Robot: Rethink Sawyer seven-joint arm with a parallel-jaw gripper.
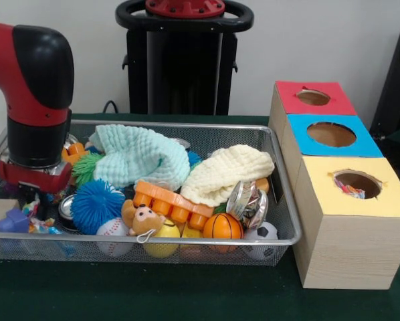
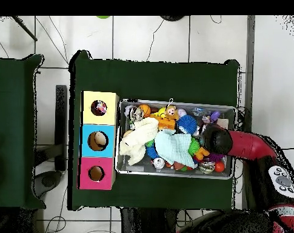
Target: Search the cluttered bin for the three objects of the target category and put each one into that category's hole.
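The robot's gripper (image 1: 33,194) reaches into the wire bin (image 1: 283,194) at its end farthest from the boxes, jaw state impossible to tell; a printed cloth (image 1: 350,189) lies inside the yellow-surround hole (image 1: 358,183), another (image 1: 41,224) below the gripper

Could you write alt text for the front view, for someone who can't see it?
A red and black robot arm reaches down into the left end of a wire mesh bin crammed with toys, balls and cloths. Beside it stand three boxes with round holes; the nearest, yellow-topped hole shows a colourful cloth inside.
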